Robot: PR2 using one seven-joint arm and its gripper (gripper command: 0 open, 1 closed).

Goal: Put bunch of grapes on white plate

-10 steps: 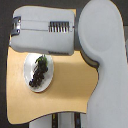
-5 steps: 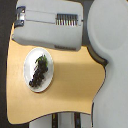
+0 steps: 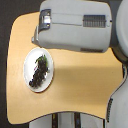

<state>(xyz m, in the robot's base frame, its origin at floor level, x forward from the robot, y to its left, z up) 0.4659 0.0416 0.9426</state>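
1. Setting: a light wooden table [image 3: 85,80] with rounded corners, seen from above against a dark floor [image 3: 10,70]. The robot's grey body rises at the exterior view's right, beyond the table's edge.
2. White plate [image 3: 29,57]: round and glossy, it lies flat on the table near the edge at the exterior view's left, about midway along that edge.
3. Bunch of grapes [image 3: 39,73]: a dark purple-black cluster resting inside the plate and wholly within its rim. It lies lengthwise, with a bit of green stem and leaf at the end toward the top of the view.
4. Arm [image 3: 75,25]: a large grey, box-shaped arm segment crosses the upper part of the view above the far side of the table. Its lower left corner reaches just over the plate's upper rim, apart from the grapes.
5. Gripper: its fingers are not visible; the arm's housing fills that region, so whether it is open or closed does not show.
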